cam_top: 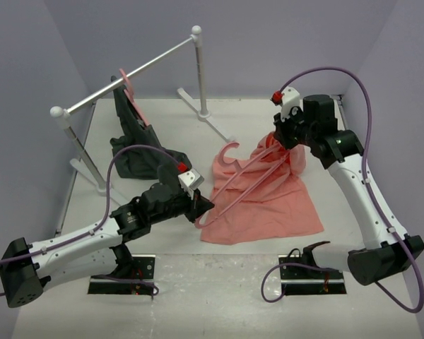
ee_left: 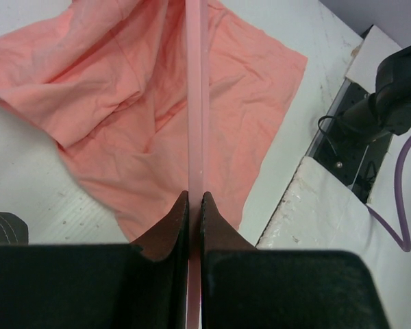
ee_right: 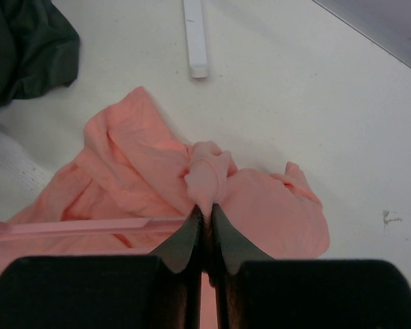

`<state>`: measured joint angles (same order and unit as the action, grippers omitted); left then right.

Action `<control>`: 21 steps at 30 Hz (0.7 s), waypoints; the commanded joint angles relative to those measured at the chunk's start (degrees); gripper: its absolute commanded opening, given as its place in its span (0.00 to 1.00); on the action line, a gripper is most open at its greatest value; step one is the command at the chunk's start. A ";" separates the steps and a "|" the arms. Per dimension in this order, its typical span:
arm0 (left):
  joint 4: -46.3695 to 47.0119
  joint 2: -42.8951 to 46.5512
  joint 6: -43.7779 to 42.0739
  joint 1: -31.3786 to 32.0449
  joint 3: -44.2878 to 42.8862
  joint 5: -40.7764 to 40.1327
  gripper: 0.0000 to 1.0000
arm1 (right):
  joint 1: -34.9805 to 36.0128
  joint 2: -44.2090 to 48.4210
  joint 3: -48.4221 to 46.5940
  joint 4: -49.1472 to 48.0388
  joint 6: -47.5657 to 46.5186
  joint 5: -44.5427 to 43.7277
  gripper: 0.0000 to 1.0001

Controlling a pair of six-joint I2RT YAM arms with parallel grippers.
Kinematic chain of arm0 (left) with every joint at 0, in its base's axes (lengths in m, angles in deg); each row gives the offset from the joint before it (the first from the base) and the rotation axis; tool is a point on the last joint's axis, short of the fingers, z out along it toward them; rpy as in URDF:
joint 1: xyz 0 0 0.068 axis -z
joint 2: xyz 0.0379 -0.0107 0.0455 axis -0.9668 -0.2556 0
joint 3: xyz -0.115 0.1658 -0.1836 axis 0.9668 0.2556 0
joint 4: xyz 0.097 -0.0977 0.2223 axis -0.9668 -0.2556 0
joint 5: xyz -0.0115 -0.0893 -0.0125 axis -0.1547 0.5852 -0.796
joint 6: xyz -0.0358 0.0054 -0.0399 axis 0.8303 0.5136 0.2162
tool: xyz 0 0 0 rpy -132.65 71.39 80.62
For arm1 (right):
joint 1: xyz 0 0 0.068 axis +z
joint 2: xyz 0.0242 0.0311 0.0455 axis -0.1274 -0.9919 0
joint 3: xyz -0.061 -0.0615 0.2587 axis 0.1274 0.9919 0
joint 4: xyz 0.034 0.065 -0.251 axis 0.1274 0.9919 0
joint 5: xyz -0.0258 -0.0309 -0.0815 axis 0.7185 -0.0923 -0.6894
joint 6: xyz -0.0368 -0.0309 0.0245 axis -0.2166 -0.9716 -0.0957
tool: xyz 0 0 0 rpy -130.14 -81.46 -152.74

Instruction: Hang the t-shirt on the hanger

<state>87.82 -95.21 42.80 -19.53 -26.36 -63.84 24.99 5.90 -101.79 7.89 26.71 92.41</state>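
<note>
The salmon t-shirt (cam_top: 268, 194) lies crumpled on the white table, its far end lifted. My right gripper (cam_top: 283, 138) is shut on a bunched ribbed fold of that shirt (ee_right: 205, 177), the jaws (ee_right: 205, 210) pinching it tight. The thin pink hanger (cam_top: 242, 175) slants across the shirt with its hook (cam_top: 230, 148) at the far left. My left gripper (cam_top: 201, 209) is shut on one end of the hanger's bar (ee_left: 196, 103), which runs straight out from between the jaws (ee_left: 195, 200) over the t-shirt (ee_left: 123, 103). A stretch of the hanger bar (ee_right: 75, 225) shows in the right wrist view.
A white garment rack with a silver rail (cam_top: 138, 70) stands at the back left. From it hangs a dark grey garment (cam_top: 138, 138) on another pink hanger. The rack's foot (ee_right: 195, 34) and the dark garment (ee_right: 27, 48) lie beyond the shirt. The right arm's base (ee_left: 397, 89) is at the near edge.
</note>
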 commanded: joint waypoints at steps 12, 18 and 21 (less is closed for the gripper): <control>14.41 -0.13 -4.12 0.33 2.85 -10.58 0.00 | 0.27 1.00 2.70 -0.43 6.19 -5.79 0.04; 13.04 -0.17 -5.04 0.42 2.29 -13.12 0.00 | 0.34 3.69 2.29 1.52 5.49 -12.30 0.02; 12.18 0.26 -6.13 0.42 0.80 -10.74 0.00 | 0.34 3.61 1.11 2.03 5.18 -17.52 0.00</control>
<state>95.62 -96.26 39.19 -19.16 -23.39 -72.52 25.01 7.08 -98.48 8.68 31.66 82.60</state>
